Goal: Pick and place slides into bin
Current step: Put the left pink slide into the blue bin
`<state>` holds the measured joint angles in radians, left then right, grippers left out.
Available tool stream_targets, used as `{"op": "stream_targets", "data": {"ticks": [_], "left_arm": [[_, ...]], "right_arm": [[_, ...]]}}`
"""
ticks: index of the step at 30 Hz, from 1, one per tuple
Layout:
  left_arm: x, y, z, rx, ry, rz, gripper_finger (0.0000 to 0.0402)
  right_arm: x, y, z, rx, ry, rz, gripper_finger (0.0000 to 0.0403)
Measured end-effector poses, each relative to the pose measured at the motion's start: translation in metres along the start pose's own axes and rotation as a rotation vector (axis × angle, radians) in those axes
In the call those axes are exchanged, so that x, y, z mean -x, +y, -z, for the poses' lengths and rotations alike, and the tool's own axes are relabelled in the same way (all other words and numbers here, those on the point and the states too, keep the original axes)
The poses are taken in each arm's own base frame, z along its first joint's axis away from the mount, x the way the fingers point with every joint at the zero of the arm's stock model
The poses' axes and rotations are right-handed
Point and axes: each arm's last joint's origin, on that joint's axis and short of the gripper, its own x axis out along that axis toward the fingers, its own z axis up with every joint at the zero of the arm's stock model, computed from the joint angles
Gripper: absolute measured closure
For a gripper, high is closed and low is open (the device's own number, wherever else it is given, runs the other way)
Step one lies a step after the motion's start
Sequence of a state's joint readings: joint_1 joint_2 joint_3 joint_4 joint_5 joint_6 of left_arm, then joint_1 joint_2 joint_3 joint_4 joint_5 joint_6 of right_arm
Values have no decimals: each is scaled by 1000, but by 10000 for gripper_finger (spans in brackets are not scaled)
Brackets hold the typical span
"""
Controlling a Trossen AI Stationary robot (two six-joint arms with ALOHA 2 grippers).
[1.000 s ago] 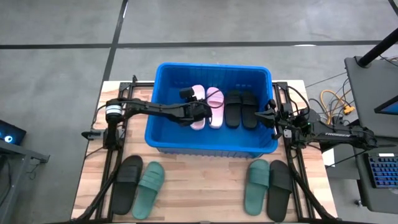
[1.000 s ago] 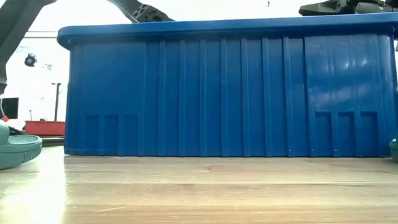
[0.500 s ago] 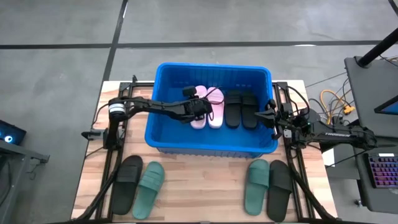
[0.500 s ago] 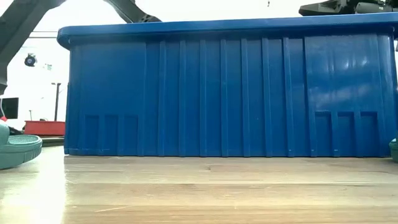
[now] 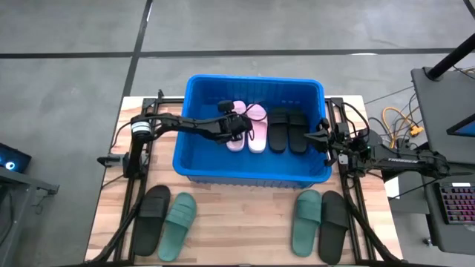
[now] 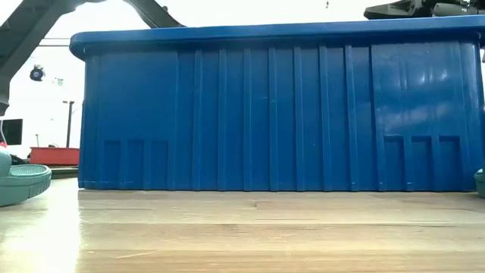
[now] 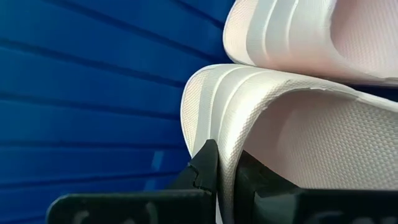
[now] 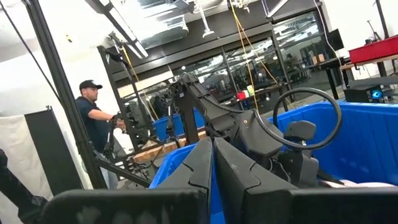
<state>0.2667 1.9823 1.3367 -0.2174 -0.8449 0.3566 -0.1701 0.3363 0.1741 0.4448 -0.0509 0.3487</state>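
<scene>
Left gripper [image 5: 236, 126] inside the bin [image 5: 194, 167], pinched tight on a pink slide's [image 5: 234, 137] edge (its twin [image 5: 257, 127] alongside). Right gripper [image 5: 320, 134] shut, empty, at the bin's right rim.

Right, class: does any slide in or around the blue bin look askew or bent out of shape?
Yes. The left claw is shut on a pink slide inside the bin, and the left wrist view shows its edge curled in the grip. The four slides on the table lie flat in pairs.
</scene>
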Motion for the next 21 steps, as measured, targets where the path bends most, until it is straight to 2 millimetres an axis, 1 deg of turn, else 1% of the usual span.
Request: {"op": "stream_targets", "data": {"ticks": [7,15,21], "left_arm": [[-9,4,4,-22,10,46,401],[-14,8,4,13,1,68,401],[-15,8,4,32,-1,83,401]], "right_arm": [[0,0,0,-2,-1,0,394],[0,0,0,-10,-1,0,394],[0,0,0,-10,-2,0,394]]}}
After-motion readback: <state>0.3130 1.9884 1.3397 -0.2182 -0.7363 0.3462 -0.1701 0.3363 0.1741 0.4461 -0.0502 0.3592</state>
